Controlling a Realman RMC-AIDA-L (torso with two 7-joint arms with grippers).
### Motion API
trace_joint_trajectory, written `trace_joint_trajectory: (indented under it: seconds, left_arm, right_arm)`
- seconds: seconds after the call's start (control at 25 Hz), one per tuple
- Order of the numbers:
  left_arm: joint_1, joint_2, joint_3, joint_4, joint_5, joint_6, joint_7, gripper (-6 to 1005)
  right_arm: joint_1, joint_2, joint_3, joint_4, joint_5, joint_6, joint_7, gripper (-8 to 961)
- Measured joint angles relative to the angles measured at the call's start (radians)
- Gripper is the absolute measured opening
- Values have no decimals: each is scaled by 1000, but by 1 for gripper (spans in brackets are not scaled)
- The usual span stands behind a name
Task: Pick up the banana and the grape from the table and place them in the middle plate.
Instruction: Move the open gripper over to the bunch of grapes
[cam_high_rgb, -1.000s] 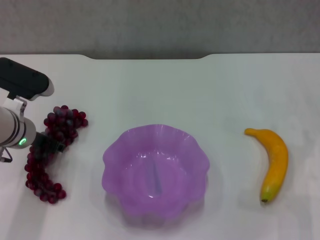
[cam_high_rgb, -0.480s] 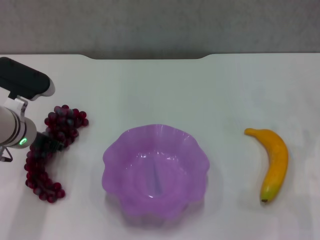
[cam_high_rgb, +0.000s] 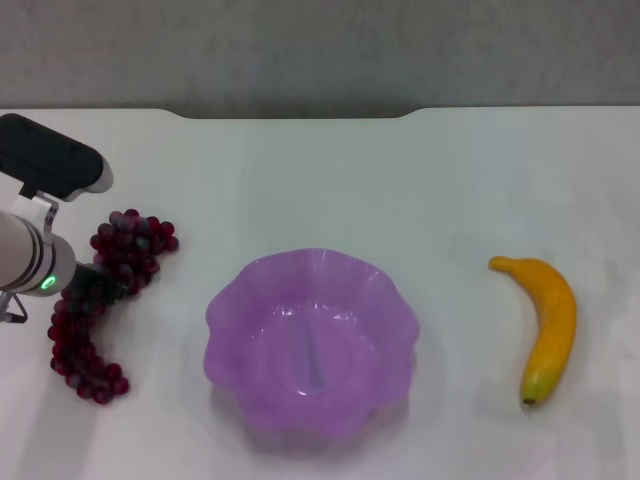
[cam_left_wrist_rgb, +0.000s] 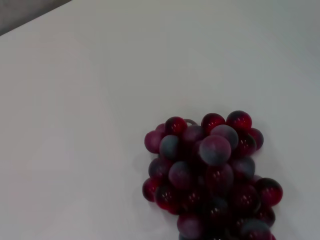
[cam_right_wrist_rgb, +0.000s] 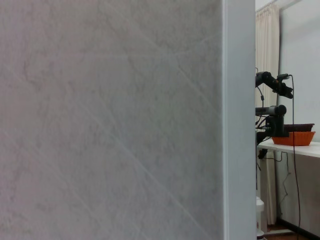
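**L arm over the grape bunch: grip unconfirmed, slip risk**

Obs, from where I stand: left gripper (cam_high_rgb: 88, 288) is above the middle of the grape (cam_high_rgb: 100, 300), on the table (cam_high_rgb: 320, 180) at the robot's left. Dark jaw tips are above the berries; I cannot tell whether the jaws are open, closed or holding. One lobe of the bunch lies on the far side of the jaws, a longer tail trails to the near side. L wrist cam shows only the far lobe of the grape (cam_left_wrist_rgb: 210, 175) lying on white tabletop; own fingers not in it.

The middle plate (cam_high_rgb: 225, 300) sits well apart from the jaws, toward table centre, nothing in it. The banana (cam_high_rgb: 550, 325) lies beyond the plate at the far right, untouched. R arm not seen in head cam; its wrist cam faces a wall panel, presumably parked.

Risks, my judgement:
- Bunch is long and floppy w/ round, slick berries. A pinch on a few berries rather than the core could let it slide out on the lift.
- Grip would be mid-bunch, so both ends would hang. The trailing tail could drag across the table or catch the plate's scalloped rim, nudging or tipping the light plate.
- If lift height is too low during transfer, the same rim snag applies.
- Release near the rim: part of the bunch may drape outside the plate.
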Motion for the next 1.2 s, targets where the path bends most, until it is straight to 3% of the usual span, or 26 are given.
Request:
trace_joint_trajectory:
  seconds: [0.68, 1.04, 1.2]
  left_arm:
    - [0, 1, 0, -1, 0, 1, 0, 409]
    - [24, -7, -1, -67, -2, 2, 1, 395]
    - [25, -8, 0, -66, -2, 10, 1, 344]
  right_arm:
    - [0, 0, 0, 0, 0, 0, 0, 908]
    - [-2, 0, 0, 2, -1, 0, 0, 907]
    - [-4, 0, 2, 1, -1, 0, 0, 907]
